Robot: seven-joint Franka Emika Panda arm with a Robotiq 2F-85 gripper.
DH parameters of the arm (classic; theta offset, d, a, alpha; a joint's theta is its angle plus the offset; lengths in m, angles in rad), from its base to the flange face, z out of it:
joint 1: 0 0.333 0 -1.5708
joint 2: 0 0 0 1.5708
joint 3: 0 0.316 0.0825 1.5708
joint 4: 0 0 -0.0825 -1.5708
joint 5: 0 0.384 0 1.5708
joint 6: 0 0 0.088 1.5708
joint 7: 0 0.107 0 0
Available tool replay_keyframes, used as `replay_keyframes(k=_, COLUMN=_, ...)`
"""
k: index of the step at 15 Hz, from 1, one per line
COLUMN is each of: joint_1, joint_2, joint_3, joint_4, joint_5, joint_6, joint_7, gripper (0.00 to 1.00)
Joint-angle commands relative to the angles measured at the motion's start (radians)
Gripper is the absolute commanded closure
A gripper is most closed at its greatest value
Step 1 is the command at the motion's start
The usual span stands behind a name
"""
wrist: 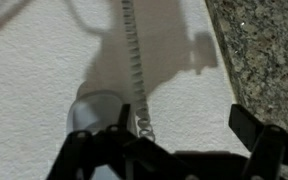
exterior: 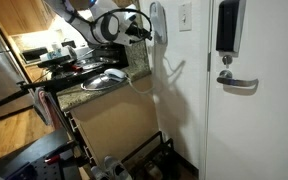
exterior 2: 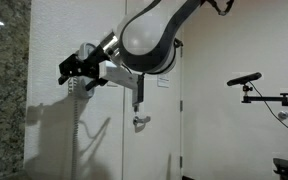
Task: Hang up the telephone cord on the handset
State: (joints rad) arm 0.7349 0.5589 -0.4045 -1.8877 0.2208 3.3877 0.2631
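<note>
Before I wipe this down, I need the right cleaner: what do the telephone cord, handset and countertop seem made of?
Telephone cord: probably matte plastic sheath, tight coil ribs.
Handset: likely moulded plastic, smooth rounded faintly glossy end.
Countertop: speckled, granite-like stone, slightly polished.

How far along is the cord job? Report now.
Not done yet: the cord hangs down the wall from the handset. In hand: nothing; the gripper has its jaws open near the handset's end. Left: gripping the cord and hanging it on the handset.
</note>
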Motion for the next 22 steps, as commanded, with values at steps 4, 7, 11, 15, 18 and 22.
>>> replay_keyframes(k=4, joint_1=0.056, joint_2=-0.015, joint_3=-0.119, joint_4=0.018, joint_5=0.034, joint_6=0.014, joint_7=-0.016, gripper=0.0)
replay_keyframes(k=7, joint_1=0.248, joint_2=-0.014, joint_3=-0.379, joint_4=0.005, joint_5=0.134, joint_6=0.023, joint_7=-0.022, gripper=0.0)
replay_keyframes(k=11, joint_1=0.171, joint_2=0.005, joint_3=-0.276, joint_4=0.016, joint_5=0.092, joint_6=0.008, joint_7=-0.001, gripper=0.0)
replay_keyframes(k=15, joint_1=0.16, joint_2=0.017, joint_3=-0.266, joint_4=0.017, joint_5=0.092, joint_6=0.008, joint_7=-0.001, gripper=0.0)
replay_keyframes(k=18, joint_1=0.159, joint_2=0.017, joint_3=-0.265, joint_4=0.017, joint_5=0.092, joint_6=0.008, joint_7=-0.001, gripper=0.0)
replay_keyframes(k=22, joint_1=0.159, joint_2=0.017, joint_3=-0.265, joint_4=0.017, joint_5=0.092, joint_6=0.008, joint_7=-0.001, gripper=0.0)
